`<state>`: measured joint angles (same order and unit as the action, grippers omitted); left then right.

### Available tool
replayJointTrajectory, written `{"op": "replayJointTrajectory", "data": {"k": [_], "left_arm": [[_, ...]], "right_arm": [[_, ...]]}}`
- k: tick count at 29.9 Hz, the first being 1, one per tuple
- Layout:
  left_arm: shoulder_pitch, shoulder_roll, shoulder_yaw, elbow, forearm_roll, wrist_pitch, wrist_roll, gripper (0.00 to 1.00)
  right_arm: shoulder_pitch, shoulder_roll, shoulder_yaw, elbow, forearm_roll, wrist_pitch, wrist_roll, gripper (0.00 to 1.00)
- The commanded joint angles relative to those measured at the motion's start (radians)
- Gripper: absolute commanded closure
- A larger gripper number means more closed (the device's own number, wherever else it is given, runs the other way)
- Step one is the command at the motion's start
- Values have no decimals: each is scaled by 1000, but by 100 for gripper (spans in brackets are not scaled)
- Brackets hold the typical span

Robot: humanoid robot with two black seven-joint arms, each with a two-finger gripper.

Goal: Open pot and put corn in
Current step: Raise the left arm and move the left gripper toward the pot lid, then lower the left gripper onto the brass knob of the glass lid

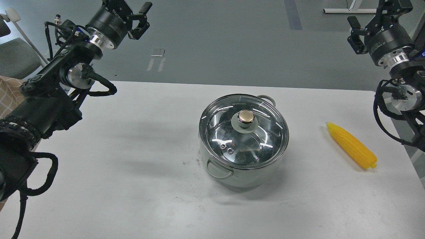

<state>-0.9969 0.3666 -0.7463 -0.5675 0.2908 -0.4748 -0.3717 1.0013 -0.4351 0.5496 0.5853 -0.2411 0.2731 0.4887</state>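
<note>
Two claws are held up, both spread wide.
The pot (244,162) is covered by its lid (244,132); the corn (352,145) is laid right of it.

Both my arms are raised, one at each side of the frame. My left gripper (141,20) is in the upper left corner, jaws spread apart and holding nothing. My right gripper (355,31) sits in the upper right, fingers parted too, also holding nothing. Black cables loop along both forearms.
</note>
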Motion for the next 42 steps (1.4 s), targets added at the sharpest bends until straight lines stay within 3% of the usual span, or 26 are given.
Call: {"op": "replayJointTrajectory", "data": {"k": [1,5,7,9,13,15,22,29,34,42], "left_arm": [[-5,12,2,-35,10,5,-7,2],[-14,71,19,-179,112,24,-10,2],[-22,104,18,-265,191,71,-13,2],[-20,152,18,-397,269,123,-42,2],[-20,210,16,-544,399,142,-61,2],[-17,253,13,-659,570,153,-62,2],[1,287,18,-894,1017,223,-87,2],[50,287,48,-1011,1512,232,-113,2],[53,267,136,-991,1754,252,-113,2],[58,210,260,-940,1891,257,-105,2]], "right_arm": [[-10,-7,0,4,0,0,0,0],[-26,-24,0,5,2,-2,0,0],[-35,-24,0,5,2,-6,0,0],[-46,-24,0,5,2,-14,0,0],[-53,-24,0,7,2,-15,0,0],[-58,-24,0,7,2,-17,0,0],[-59,-24,0,8,2,-18,0,0],[-66,-30,0,10,2,-20,0,0],[-67,-25,3,10,2,-23,0,0],[-69,-24,3,10,2,-34,0,0]]}}
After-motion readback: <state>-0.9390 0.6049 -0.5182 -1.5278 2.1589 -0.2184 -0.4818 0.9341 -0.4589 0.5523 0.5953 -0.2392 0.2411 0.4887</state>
